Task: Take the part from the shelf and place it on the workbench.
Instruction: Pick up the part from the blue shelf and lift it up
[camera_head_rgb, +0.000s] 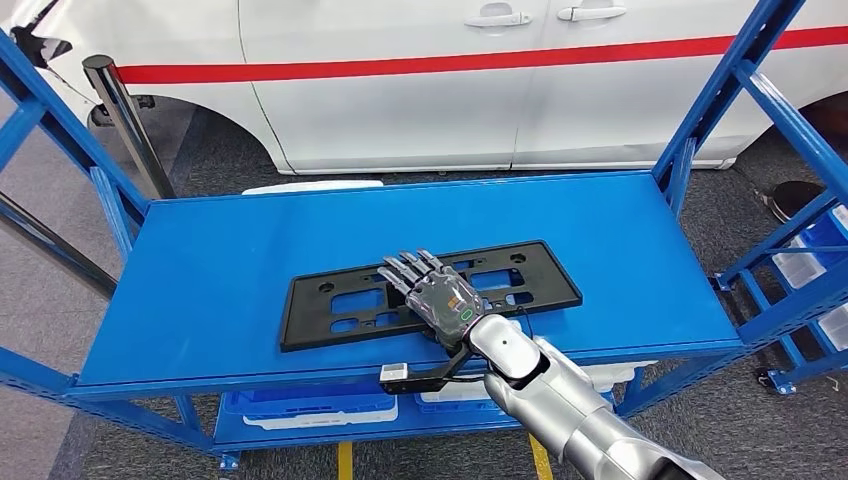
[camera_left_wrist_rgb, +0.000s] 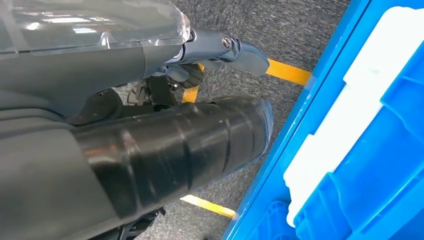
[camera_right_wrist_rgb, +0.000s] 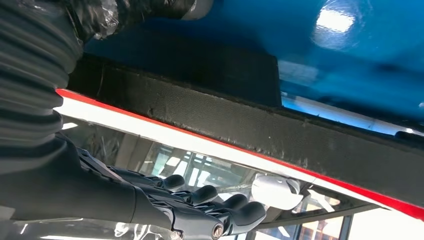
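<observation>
Blue steel shelf (camera_head_rgb: 200, 290) stands before a white car with a red stripe (camera_head_rgb: 420, 90). On its top deck lies the flat black part (camera_head_rgb: 330, 300), lengthwise, near the front edge. Over its middle the right hand (camera_head_rgb: 435, 290) hovers palm down, fingers spread, holding nothing. Whether the left hand (camera_left_wrist_rgb: 220, 50) is spread or closed cannot be told; it hangs beside blue bins (camera_left_wrist_rgb: 380, 150).

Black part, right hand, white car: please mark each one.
black part (camera_head_rgb: 330, 305), head view, left half of frame.
right hand (camera_head_rgb: 440, 295), head view, back of hand.
white car (camera_head_rgb: 400, 110), head view, door panel.
</observation>
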